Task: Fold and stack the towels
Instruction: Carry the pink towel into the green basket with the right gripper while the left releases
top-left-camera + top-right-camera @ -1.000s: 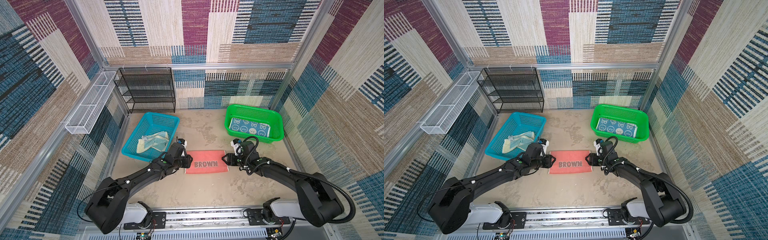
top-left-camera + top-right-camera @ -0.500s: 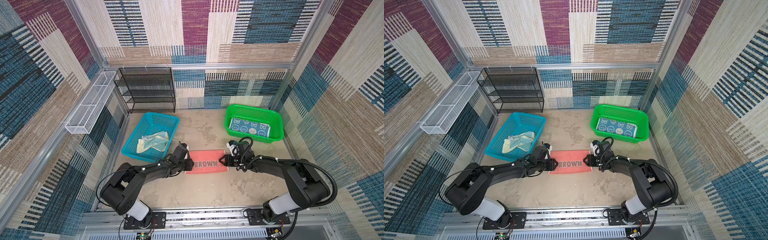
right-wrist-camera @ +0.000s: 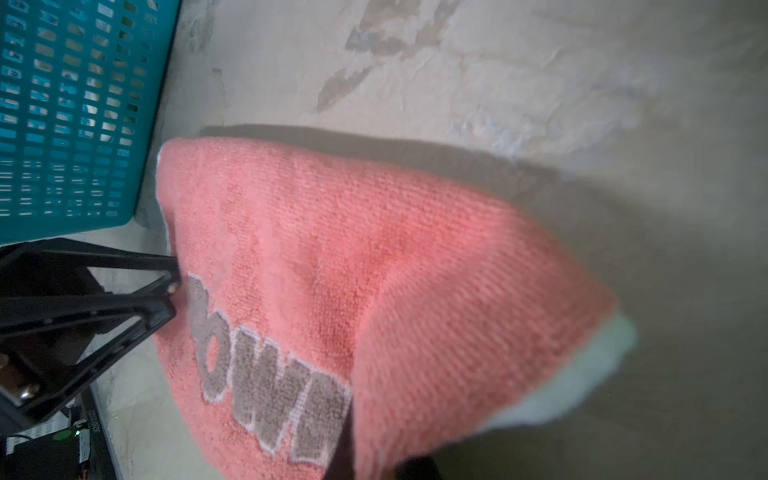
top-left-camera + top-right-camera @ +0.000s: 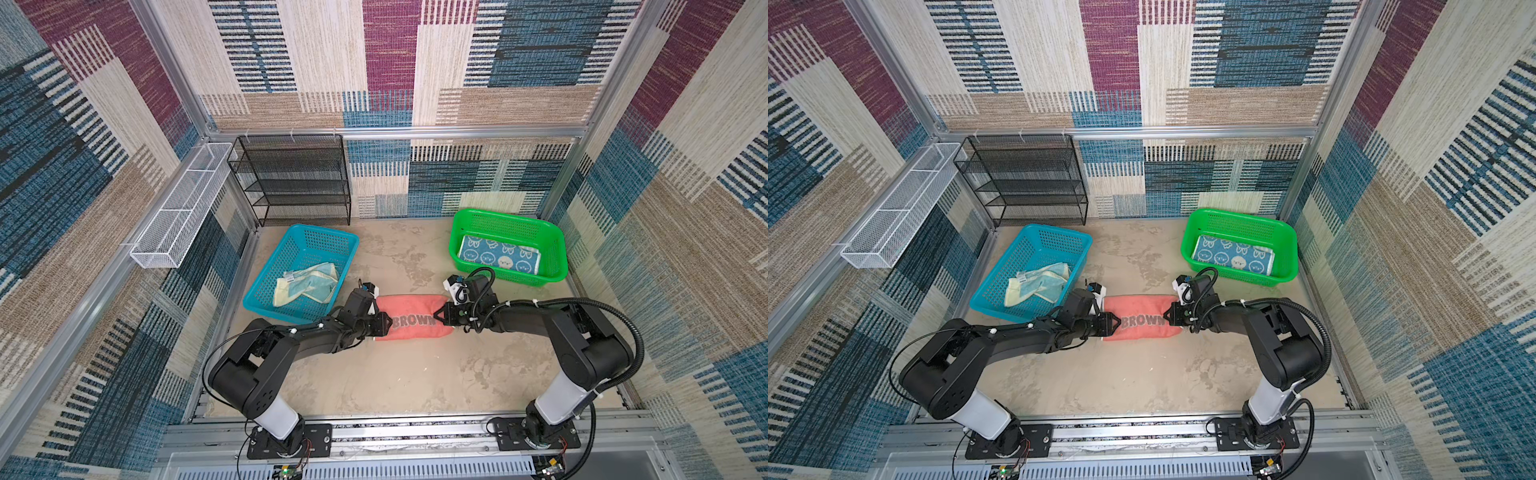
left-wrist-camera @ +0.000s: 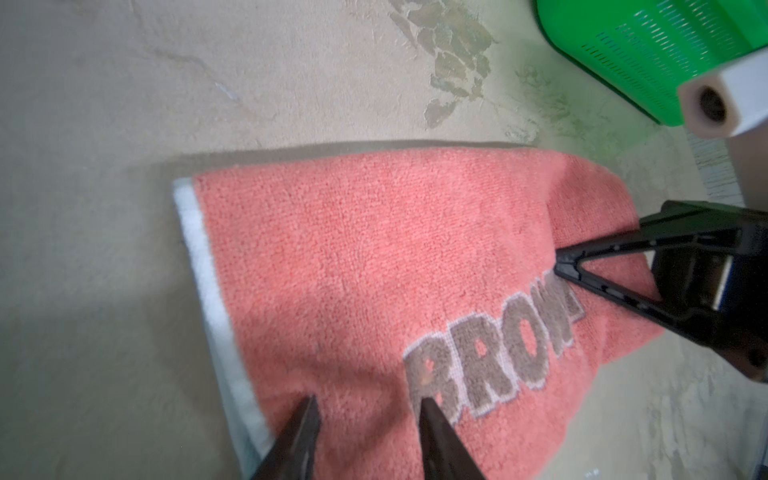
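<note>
In both top views the coral towel (image 4: 411,309) (image 4: 1138,307) is seen lying on the table between the two arms, with the word BROWN readable in full. Only part of that lettering is caught by each wrist camera.

The left wrist view alone shows that the fingers of the left gripper (image 5: 368,405) are held apart over the towel (image 5: 353,270), near its white-bordered end. In the same view the right gripper (image 5: 557,259) is seen with its tips drawn together to a point and pinched on the cloth. From the right wrist, a raised fold of the towel (image 3: 332,249) is seen bunched up at that grip, and the left gripper (image 3: 172,291) is seen at the far end, tips slightly parted.

In a top view the left gripper (image 4: 388,324) is placed at the towel's 9 o'clock end and the right gripper (image 4: 436,318) at its 3 o'clock end.

The table (image 4: 415,374) is a mottled beige surface. It is enclosed by walls of patchwork woven fabric on aluminium framing.

At the towel's 10 o'clock a blue basket (image 4: 270,266) (image 4: 1000,270) is set, and a crumpled cream cloth (image 4: 307,282) lies in it. At 2 o'clock a green basket (image 4: 507,226) (image 4: 1237,220) holds a folded blue rabbit towel (image 4: 498,257), laid flat.

Farther back, at 11 o'clock, a black mesh rack (image 4: 295,178) is stood against the wall. A white wire tray (image 4: 178,208) is mounted on the left wall.
</note>
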Tool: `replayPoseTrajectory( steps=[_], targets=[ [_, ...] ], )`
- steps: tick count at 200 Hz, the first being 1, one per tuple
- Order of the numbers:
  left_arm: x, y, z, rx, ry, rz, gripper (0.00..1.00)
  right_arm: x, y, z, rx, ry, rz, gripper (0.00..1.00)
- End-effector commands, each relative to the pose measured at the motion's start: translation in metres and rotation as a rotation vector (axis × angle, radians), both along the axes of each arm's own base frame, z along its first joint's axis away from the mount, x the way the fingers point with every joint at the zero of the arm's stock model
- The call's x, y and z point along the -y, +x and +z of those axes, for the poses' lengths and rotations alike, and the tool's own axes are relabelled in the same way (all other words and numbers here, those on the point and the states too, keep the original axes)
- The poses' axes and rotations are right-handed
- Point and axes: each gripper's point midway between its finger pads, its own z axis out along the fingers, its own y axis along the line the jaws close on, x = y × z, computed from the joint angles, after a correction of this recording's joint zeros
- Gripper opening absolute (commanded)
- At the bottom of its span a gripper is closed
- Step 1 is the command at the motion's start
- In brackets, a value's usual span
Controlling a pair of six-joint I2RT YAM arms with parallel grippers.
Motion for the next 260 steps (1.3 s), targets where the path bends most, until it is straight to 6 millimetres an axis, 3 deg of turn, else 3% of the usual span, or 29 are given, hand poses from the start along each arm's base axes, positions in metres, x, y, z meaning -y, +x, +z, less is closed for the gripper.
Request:
replayPoseTrajectory(
  steps=[1, 32, 84, 134, 172, 249, 260],
  targets=[
    [-0.022, -0.012, -0.013, -0.052, 0.077, 0.026, 0.55, -0.001, 0.014, 0.008, 0.020, -0.035, 0.007, 0.00],
    [-0.028, -0.011, 0.006, 0.004, 0.077, 0.019, 0.62, -0.005, 0.054, 0.033, 0.081, -0.102, -0.005, 0.00],
    [-0.022, -0.017, 0.034, 0.073, 0.017, -0.037, 0.62, -0.008, 0.132, 0.087, 0.194, -0.162, -0.017, 0.00],
    [-0.033, -0.023, 0.040, 0.100, 0.050, -0.018, 0.61, 0.030, 0.194, 0.129, 0.256, -0.186, -0.097, 0.00],
    [-0.039, -0.023, 0.041, 0.101, 0.071, 0.001, 0.61, 0.076, 0.207, 0.142, 0.256, -0.214, -0.168, 0.00],
    [-0.041, -0.022, 0.041, 0.095, 0.081, 0.009, 0.60, 0.202, 0.202, 0.158, 0.283, -0.304, -0.421, 0.00],
    [-0.041, -0.022, 0.040, 0.094, 0.085, 0.011, 0.60, 0.215, 0.197, 0.148, 0.263, -0.318, -0.443, 0.00]
  ],
)
